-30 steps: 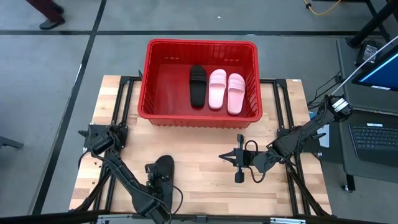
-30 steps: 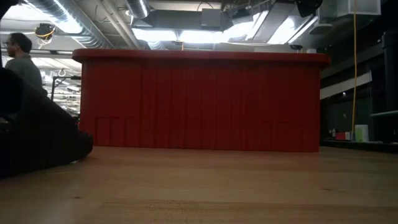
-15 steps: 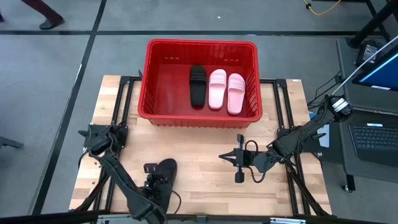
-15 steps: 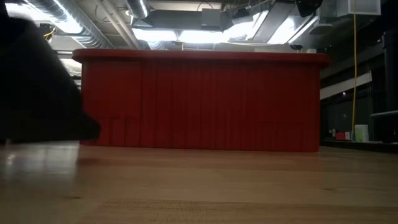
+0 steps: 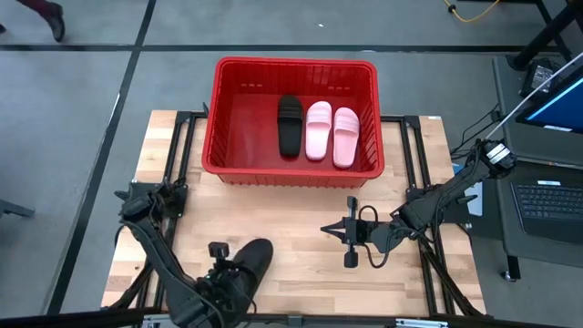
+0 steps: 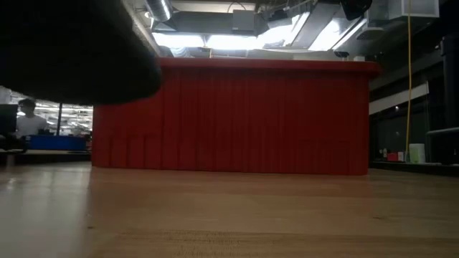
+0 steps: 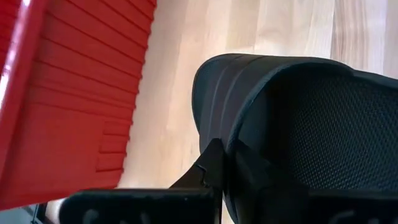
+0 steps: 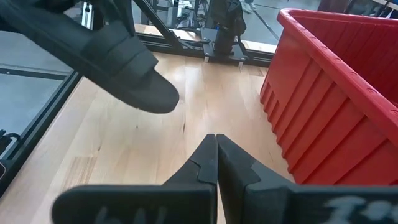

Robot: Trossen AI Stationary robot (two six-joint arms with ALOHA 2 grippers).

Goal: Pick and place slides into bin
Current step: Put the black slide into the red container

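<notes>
Your left gripper [image 5: 221,273] sits at the bottom left of the high view, clenched on a black slide [image 5: 248,267] that it holds up off the table [image 5: 301,273]; in the right wrist view that slide [image 8: 106,53] hangs tilted in the air in the upper left. The left arm [image 5: 159,246] runs from its base at the left edge of the table down toward the lower edge of the frame. In the left wrist view the slide's wide strap [image 7: 292,130] fills the right side, with the bin's ribbed wall [image 7: 74,99] on the left.

Your right gripper [image 5: 350,233] rests low at center right of the high view, its fingers [image 8: 214,165] pressed together on nothing.

The red bin [image 5: 296,68] stands at the top center of the table, holding one black slide [image 5: 290,125] and two pink slides [image 5: 332,134] side by side. The tabletop is light wood planks; grey floor surrounds it. In the low view, a person [image 6: 29,118] sits at far left under ceiling lights.
</notes>
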